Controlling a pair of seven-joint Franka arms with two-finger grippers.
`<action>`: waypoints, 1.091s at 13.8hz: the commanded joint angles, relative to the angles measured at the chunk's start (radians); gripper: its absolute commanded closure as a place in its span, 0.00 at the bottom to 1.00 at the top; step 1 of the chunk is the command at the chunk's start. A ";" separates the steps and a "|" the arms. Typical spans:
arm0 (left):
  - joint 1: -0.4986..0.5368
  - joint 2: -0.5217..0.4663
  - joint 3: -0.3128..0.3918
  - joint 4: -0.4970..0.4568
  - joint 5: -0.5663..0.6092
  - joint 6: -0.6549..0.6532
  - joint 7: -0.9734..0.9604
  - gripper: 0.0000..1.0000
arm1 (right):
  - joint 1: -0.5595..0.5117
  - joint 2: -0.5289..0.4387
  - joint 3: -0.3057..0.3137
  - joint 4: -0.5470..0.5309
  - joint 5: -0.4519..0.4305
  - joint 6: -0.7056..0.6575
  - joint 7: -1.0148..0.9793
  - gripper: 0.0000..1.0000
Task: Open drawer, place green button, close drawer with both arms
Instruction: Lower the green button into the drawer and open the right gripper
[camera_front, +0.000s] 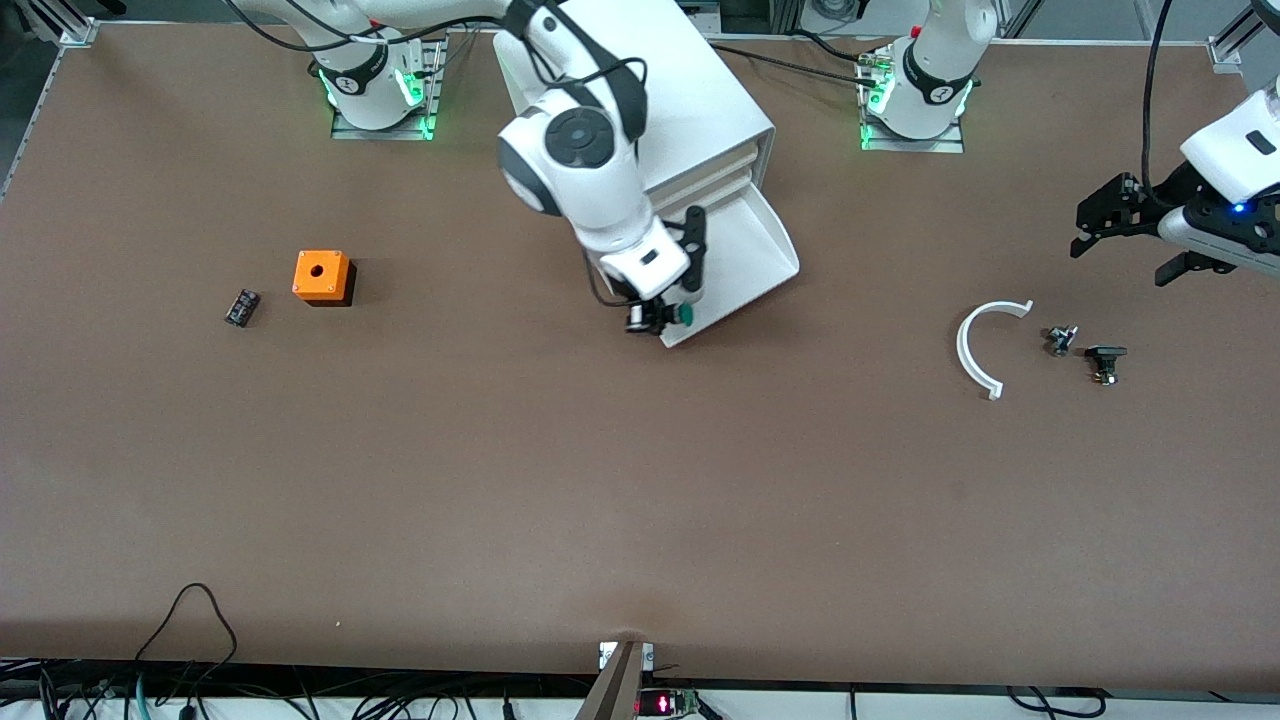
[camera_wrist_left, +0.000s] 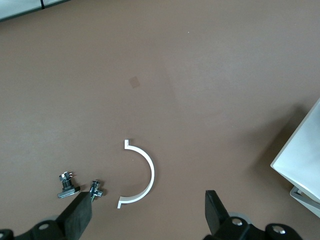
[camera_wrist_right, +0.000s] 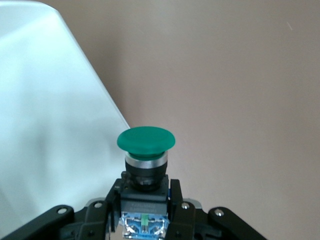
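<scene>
The lowest drawer (camera_front: 752, 250) of the white cabinet (camera_front: 680, 95) is pulled out toward the front camera. My right gripper (camera_front: 665, 315) is shut on the button (camera_front: 682, 315), green cap (camera_wrist_right: 146, 140) and black-and-blue body, and holds it over the open drawer's front corner (camera_wrist_right: 50, 125). My left gripper (camera_front: 1125, 230) is open and empty, up in the air at the left arm's end of the table; its fingers (camera_wrist_left: 77, 215) frame the white curved piece on the table in the left wrist view.
A white curved piece (camera_front: 980, 345) and two small metal parts (camera_front: 1060, 340) (camera_front: 1105, 360) lie under the left gripper's side of the table. An orange cube with a hole (camera_front: 321, 276) and a small black part (camera_front: 241, 307) lie toward the right arm's end.
</scene>
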 joint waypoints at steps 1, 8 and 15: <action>-0.011 0.006 -0.002 0.016 0.061 -0.011 -0.021 0.00 | 0.081 0.043 -0.018 0.088 -0.065 -0.047 -0.057 0.81; -0.035 0.011 0.009 0.027 0.073 -0.023 -0.021 0.00 | 0.135 0.094 -0.018 0.093 -0.108 -0.171 -0.186 0.81; -0.035 0.032 0.020 0.048 0.073 -0.031 -0.020 0.00 | 0.193 0.135 -0.018 0.094 -0.125 -0.176 -0.158 0.80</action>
